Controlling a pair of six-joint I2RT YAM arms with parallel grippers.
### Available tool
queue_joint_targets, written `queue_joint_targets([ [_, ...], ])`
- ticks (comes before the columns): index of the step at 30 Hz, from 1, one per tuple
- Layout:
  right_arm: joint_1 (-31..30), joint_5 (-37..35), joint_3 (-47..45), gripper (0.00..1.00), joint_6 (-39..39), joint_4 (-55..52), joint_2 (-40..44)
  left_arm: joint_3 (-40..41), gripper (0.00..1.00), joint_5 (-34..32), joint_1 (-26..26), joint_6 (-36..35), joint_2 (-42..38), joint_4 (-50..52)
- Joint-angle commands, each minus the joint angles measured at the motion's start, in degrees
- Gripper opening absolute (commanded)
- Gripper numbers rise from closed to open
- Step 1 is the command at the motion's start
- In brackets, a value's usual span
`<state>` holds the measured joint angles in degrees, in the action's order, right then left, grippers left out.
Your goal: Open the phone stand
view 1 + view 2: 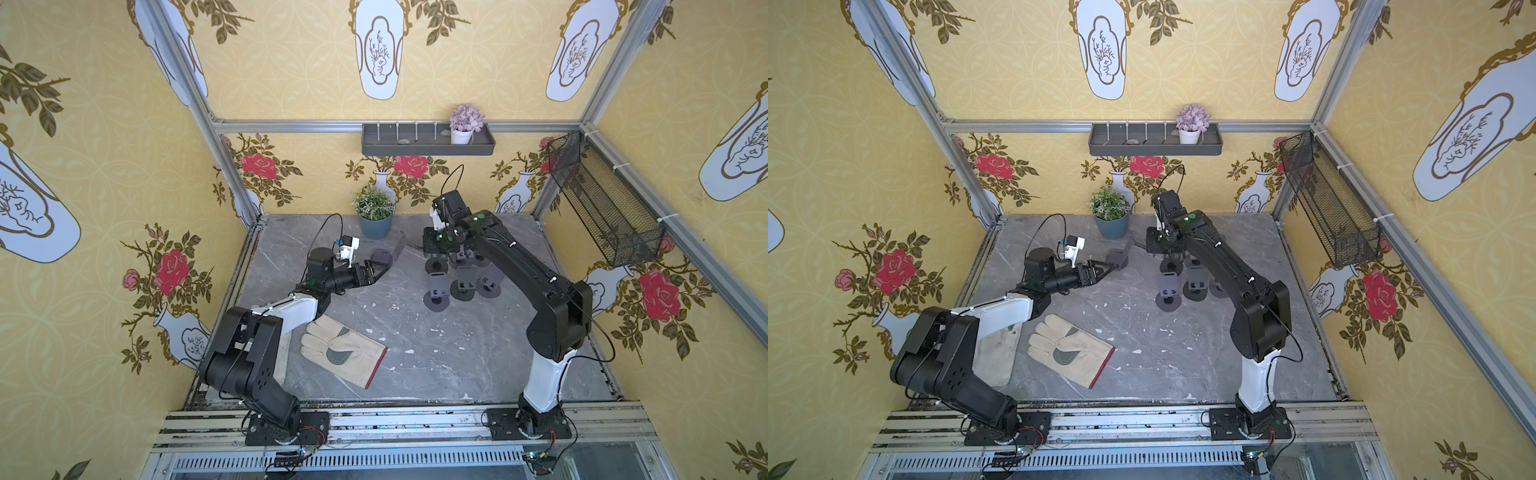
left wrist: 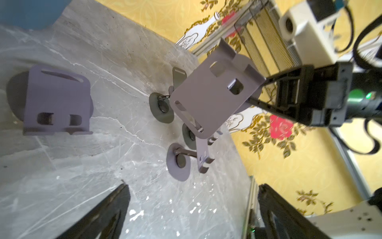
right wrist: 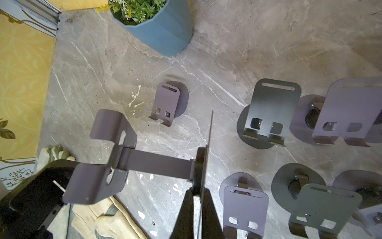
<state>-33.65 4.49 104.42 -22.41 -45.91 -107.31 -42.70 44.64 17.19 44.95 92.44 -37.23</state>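
A grey metal phone stand (image 3: 157, 163) hangs in the air, unfolded, with its arm stretched between the round base and the bent plate (image 2: 215, 93). My right gripper (image 3: 199, 192) is shut on the edge of the base disc (image 3: 203, 165). In both top views the plate (image 1: 400, 246) sits between the two arms. My left gripper (image 2: 192, 207) is open with nothing between its fingers (image 2: 111, 207), just short of the plate, and shows in a top view (image 1: 380, 272). Another small stand (image 3: 168, 103) rests on the table by the left gripper.
Several opened stands (image 1: 457, 282) stand under the right arm. A work glove (image 1: 343, 351) lies at the front of the marble table (image 1: 415, 365), with a second glove (image 1: 994, 353) under the left arm. A blue plant pot (image 1: 375, 224) stands at the back.
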Motion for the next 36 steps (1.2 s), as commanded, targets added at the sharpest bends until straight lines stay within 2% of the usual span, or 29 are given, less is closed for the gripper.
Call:
queue_joint_targets([
  [1,0.2,2.5,-0.9,0.0,-3.9,5.2,1.2,2.1,0.99,-3.6,0.6,21.7,2.2,-22.7],
  [7,0.3,5.0,-6.1,0.0,-8.1,11.8,3.2,4.4,0.99,-6.6,2.0,43.5,10.2,-49.0],
  [10,0.1,5.7,-7.6,0.0,-10.1,13.8,3.4,6.9,0.99,-12.0,2.2,53.9,15.1,-62.9],
  [17,-0.8,6.0,-10.9,0.0,-12.4,18.2,4.3,4.0,0.94,-13.5,3.3,56.0,16.4,-63.3],
  [24,-2.2,5.9,-11.1,0.0,-13.3,20.8,3.8,2.0,0.83,-16.7,3.8,57.4,18.0,-63.5],
  [33,-3.5,5.0,-10.9,0.0,-12.8,20.7,3.2,-0.6,0.57,-18.4,3.8,58.5,19.4,-63.7],
  [36,-3.9,4.9,-11.1,0.0,-12.7,20.8,3.1,-1.0,0.44,-18.5,3.8,58.7,19.8,-63.7],
])
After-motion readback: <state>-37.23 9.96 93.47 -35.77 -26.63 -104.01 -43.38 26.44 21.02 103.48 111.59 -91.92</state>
